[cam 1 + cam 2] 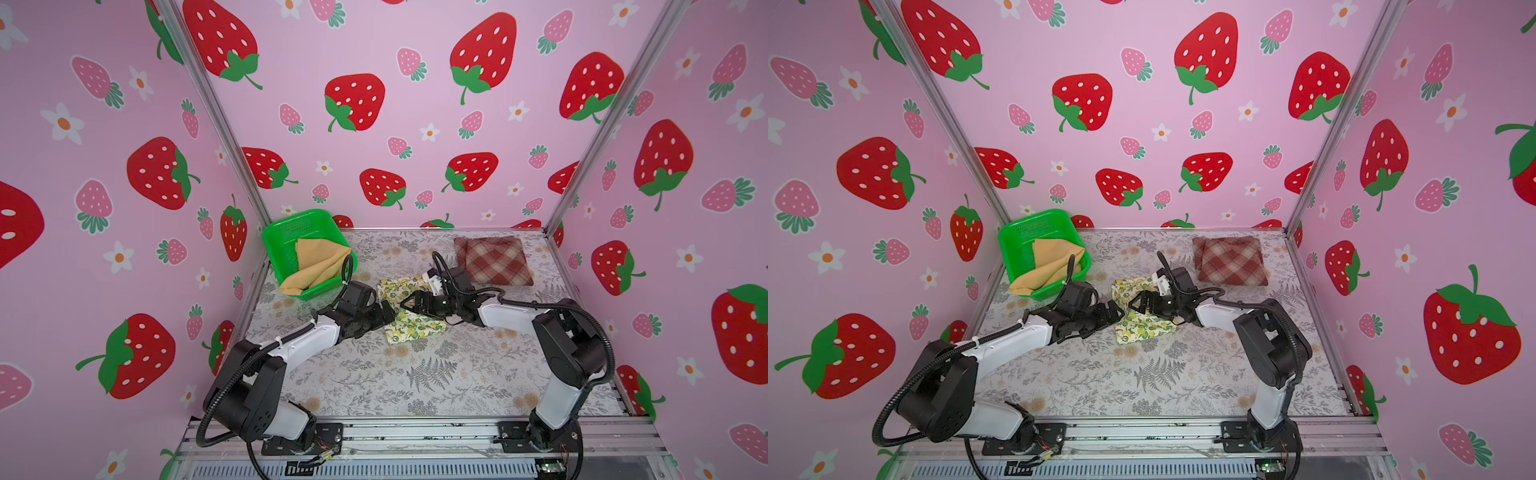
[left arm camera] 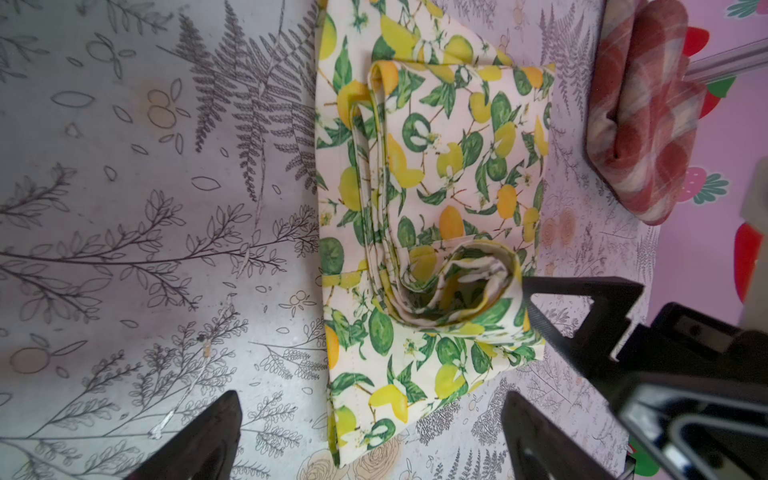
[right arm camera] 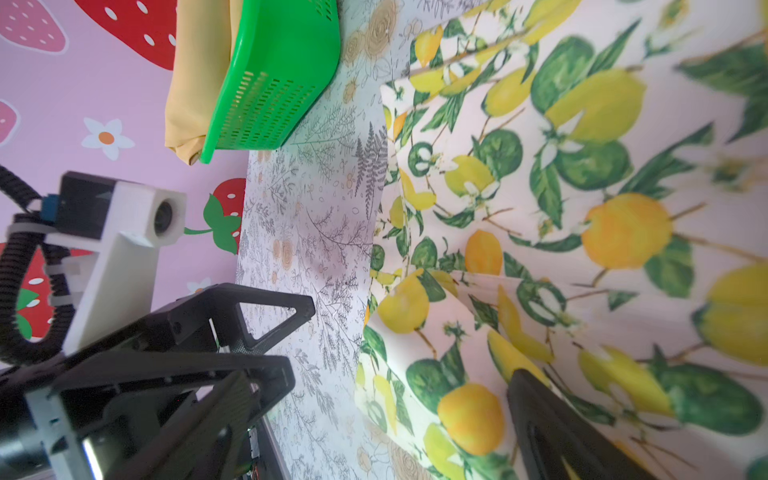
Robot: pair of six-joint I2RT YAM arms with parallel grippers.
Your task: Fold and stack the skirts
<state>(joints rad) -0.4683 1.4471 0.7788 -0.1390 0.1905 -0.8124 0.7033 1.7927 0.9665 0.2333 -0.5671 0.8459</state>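
Observation:
The lemon-print skirt [image 1: 409, 322] [image 1: 1142, 326] lies partly folded mid-table, with a loose rolled fold [image 2: 457, 286] on top. My left gripper [image 1: 390, 312] [image 2: 370, 419] is open, its jaws either side of the skirt's near corner. My right gripper [image 1: 409, 302] [image 3: 380, 386] faces it, open, with one fingertip [image 3: 530, 382] over the lemon cloth [image 3: 582, 249] and the other over the table beside its edge. The plaid skirt [image 1: 494, 259] [image 1: 1231, 259] [image 2: 640, 124] lies folded at the back right. The mustard skirt [image 1: 316, 262] [image 1: 1050, 262] hangs out of the basket.
A green perforated basket [image 1: 286, 232] [image 1: 1021, 232] [image 3: 282, 75] stands tilted in the back left corner. Strawberry-print walls and metal posts [image 1: 224, 124] close in the floral-covered table [image 1: 415, 382] on three sides. A metal rail [image 1: 415, 432] runs along the front.

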